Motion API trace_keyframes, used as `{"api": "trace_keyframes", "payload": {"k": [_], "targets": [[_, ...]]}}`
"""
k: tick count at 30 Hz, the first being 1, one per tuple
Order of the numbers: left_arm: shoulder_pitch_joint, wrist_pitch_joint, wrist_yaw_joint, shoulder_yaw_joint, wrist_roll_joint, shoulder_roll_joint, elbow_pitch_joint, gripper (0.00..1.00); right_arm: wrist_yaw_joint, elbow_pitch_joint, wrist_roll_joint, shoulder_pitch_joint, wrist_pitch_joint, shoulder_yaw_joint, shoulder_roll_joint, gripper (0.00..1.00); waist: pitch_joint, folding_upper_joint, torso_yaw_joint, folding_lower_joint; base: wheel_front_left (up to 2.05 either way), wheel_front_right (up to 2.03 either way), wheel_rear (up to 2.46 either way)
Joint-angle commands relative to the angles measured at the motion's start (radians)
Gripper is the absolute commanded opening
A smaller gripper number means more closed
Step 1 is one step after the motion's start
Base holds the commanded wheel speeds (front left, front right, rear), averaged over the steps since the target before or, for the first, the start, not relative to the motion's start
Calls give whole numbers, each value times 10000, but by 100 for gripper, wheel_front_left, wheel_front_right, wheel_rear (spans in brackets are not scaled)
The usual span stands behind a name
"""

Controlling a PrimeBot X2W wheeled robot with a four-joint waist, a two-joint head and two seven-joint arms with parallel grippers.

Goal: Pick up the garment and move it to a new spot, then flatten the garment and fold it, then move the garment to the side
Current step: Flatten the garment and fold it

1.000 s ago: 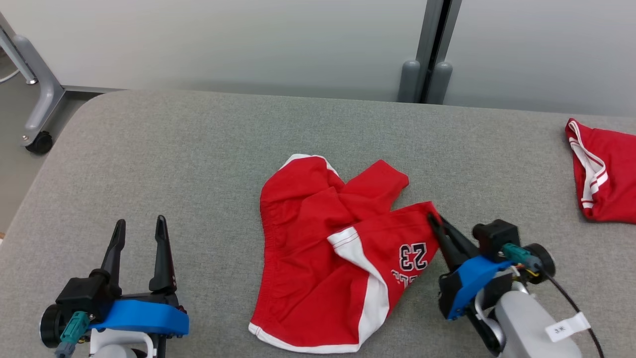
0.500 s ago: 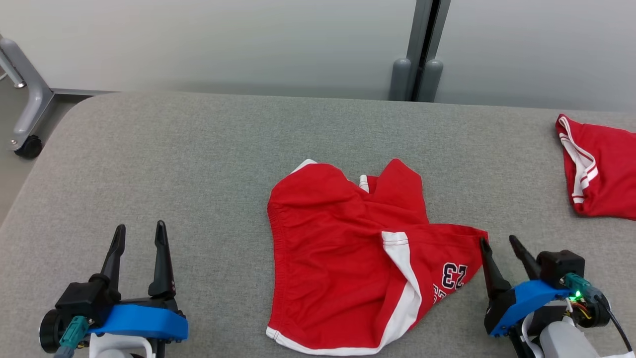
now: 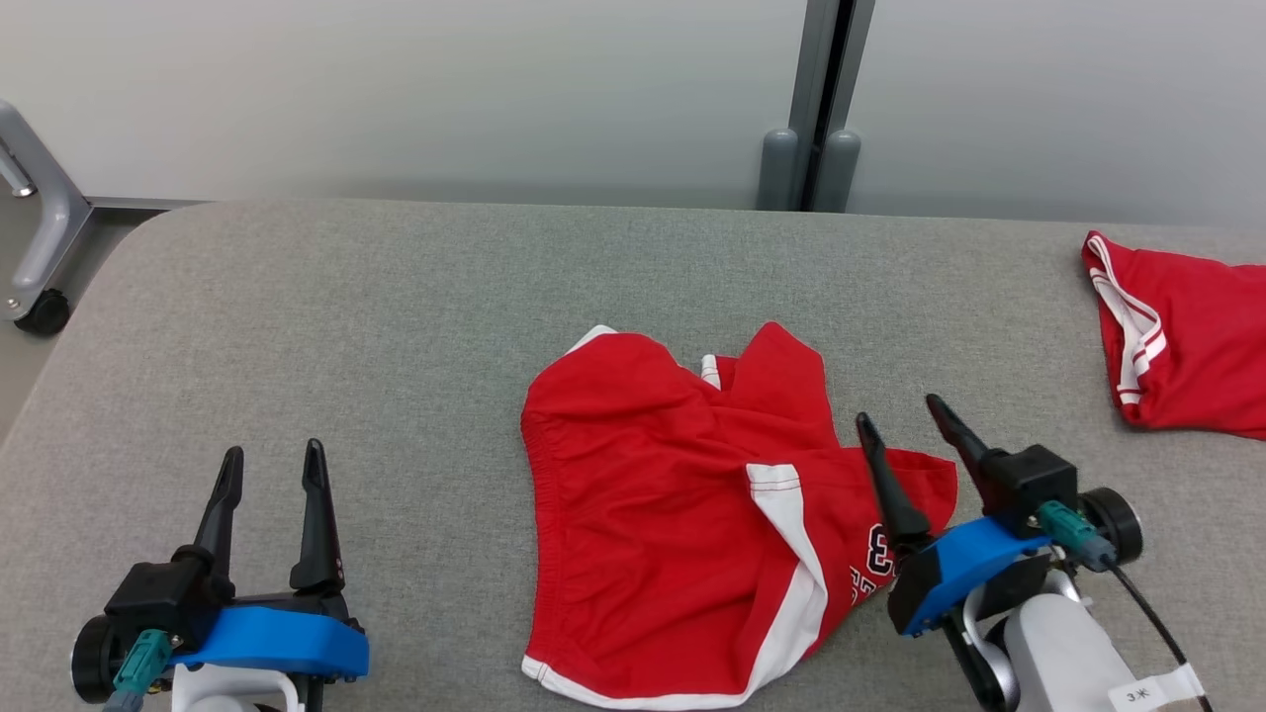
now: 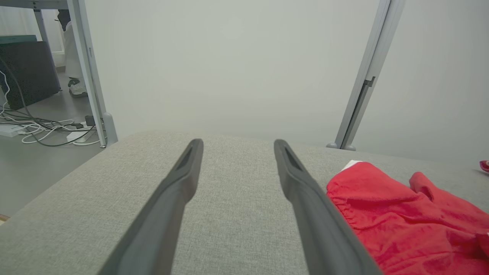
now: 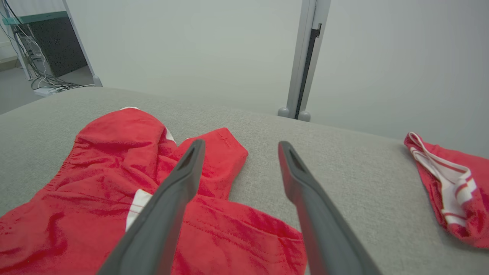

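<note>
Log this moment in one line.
left claw: open, idle | right claw: open above shorts | shorts: crumpled, unfolded | second garment: far right

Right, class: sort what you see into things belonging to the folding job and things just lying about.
Job: red shorts, right gripper, left gripper, grey table.
Lying about: second red garment at far right, wheeled frame leg, partition post.

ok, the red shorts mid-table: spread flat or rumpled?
Rumpled, not flat. The red shorts lie on the table with the far leg bunched over itself and creases across the fabric.
</note>
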Motion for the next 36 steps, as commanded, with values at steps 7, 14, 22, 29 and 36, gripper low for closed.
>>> {"api": "trace_keyframes", "payload": {"k": [7,14,22,29,36], "targets": [[-64,-45,-28,25,-21,32,-36,100,1,-576,-83,-134,1126,1391,88,100,79,0,155,0,0,0,0],[-161,-45,-28,-20,-59,-49,-12,100,1,67,-24,-374,1850,2147,2,100,175,0,352,0,0,0,0],[-292,-43,-26,-117,-140,-106,24,100,1,1778,-321,-931,1915,2339,-150,100,365,0,660,0,0,0,0],[-302,-43,-26,-46,-134,-128,59,100,1,2962,-346,-1476,1044,1995,8,0,374,0,745,0,0,0,0],[-40,-43,-26,-70,-82,-155,106,100,1,2870,85,-1107,117,1695,108,0,157,0,246,0,0,0,0]]}}
